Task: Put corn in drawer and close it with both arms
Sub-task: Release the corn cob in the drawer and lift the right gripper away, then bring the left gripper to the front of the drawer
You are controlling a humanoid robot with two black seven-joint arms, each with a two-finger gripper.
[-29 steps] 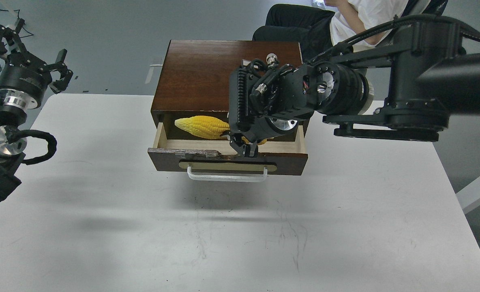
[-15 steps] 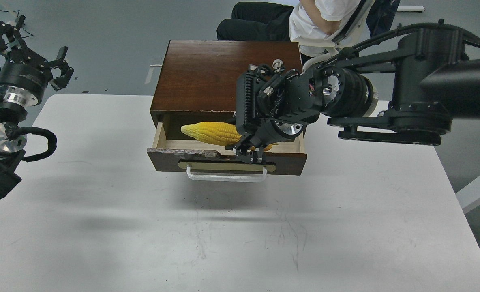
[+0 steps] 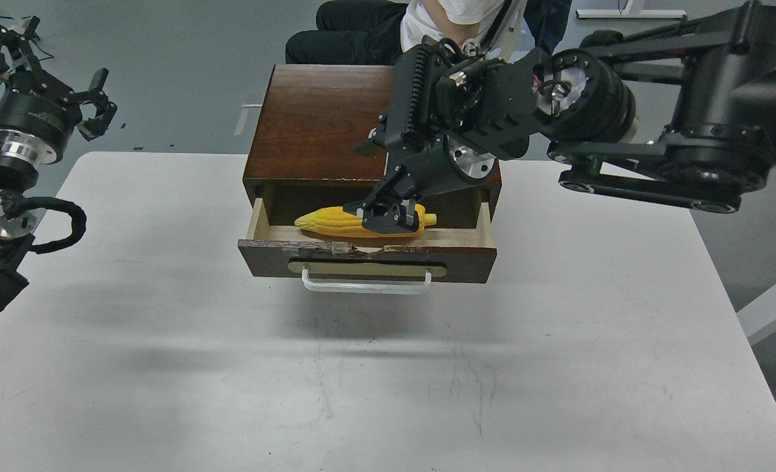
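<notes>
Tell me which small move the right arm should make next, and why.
Probably lift the right gripper straight up, clear of the drawer. The corn already lies inside on the pale floor, and the fingers look spread above it, not clamping. The drawer is open, so the arm must leave before closing.

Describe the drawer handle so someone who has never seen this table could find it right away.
Start at the dark brown wooden cabinet on the white table. Its drawer is pulled open toward the camera, with yellow corn inside. The handle is the pale bar on the drawer front, under a beige oval plate, the only light fitting on that dark wood.
</notes>
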